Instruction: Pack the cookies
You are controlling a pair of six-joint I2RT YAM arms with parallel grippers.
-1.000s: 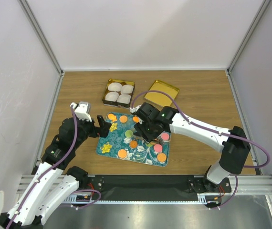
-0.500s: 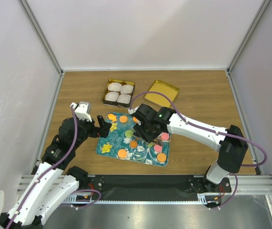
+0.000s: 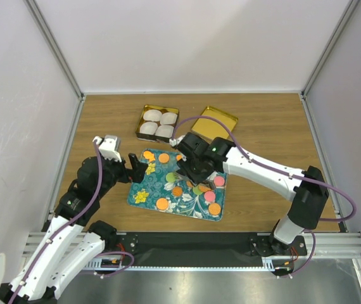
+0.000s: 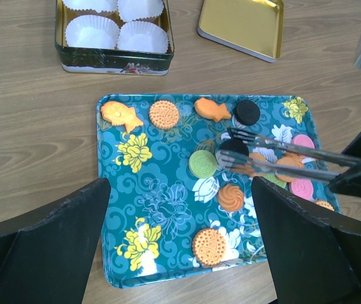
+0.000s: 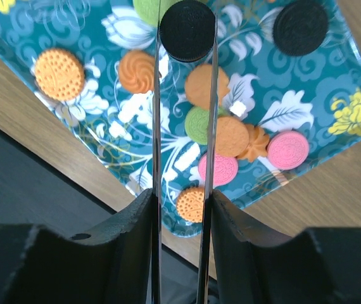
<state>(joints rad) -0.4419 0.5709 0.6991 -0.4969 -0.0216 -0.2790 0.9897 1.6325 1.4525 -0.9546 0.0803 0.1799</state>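
Several cookies in orange, green, pink and black lie on a teal flowered tray (image 3: 139,196). My right gripper (image 3: 190,166) is shut on metal tongs (image 5: 156,126). The tong tips pinch a black round cookie (image 5: 187,22), which also shows in the left wrist view (image 4: 232,147) over the tray's middle. A second black cookie (image 5: 300,26) lies near the tray's far edge. My left gripper (image 3: 136,168) is open and empty, hovering over the tray's left edge. A green cookie (image 4: 202,163) and an orange swirl cookie (image 4: 230,197) lie beside the tongs.
A dark tin (image 3: 158,122) with white paper cups (image 4: 92,30) stands just beyond the tray. Its gold lid (image 3: 215,123) lies to the right of it. Grey walls close in the wooden table on three sides.
My right gripper with the tongs has barely moved. The left arm has not moved.
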